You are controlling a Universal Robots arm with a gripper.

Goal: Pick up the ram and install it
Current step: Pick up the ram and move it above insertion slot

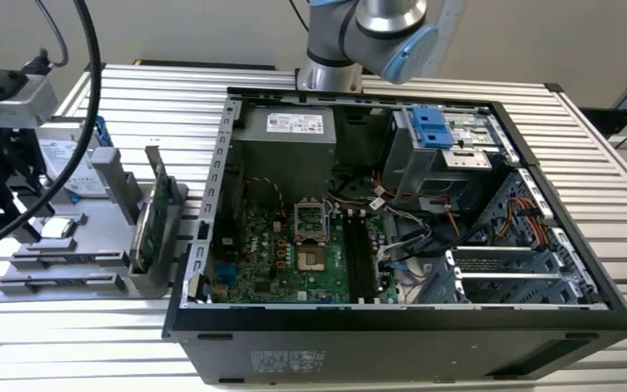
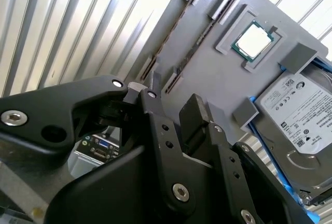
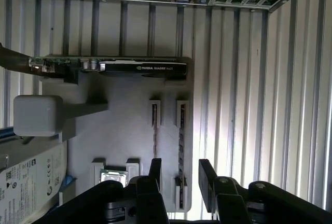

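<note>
The ram (image 3: pixel 181 136) is a thin stick with a row of dark chips, standing on edge in a slot of the grey fixture (image 3: pixel 119 130). A second thin stick (image 3: pixel 154 125) stands in the parallel slot beside it. My gripper (image 3: pixel 179 175) hangs just above the ram, open, its black fingers (image 3: pixel 207 177) on either side of the stick's line and apart from it. In the second wrist view the gripper (image 2: pixel 174 107) hovers over the same ram (image 2: pixel 189 53). Nothing is held.
The fixture (image 1: pixel 85 245) lies at the exterior view's left and carries an upright green card (image 1: pixel 159 216), a hard drive (image 2: pixel 295 115) and a processor chip (image 2: pixel 254 41). The open computer case (image 1: pixel 401 327) lies beside it, its motherboard (image 1: pixel 281 261) showing black memory slots (image 1: pixel 359 261).
</note>
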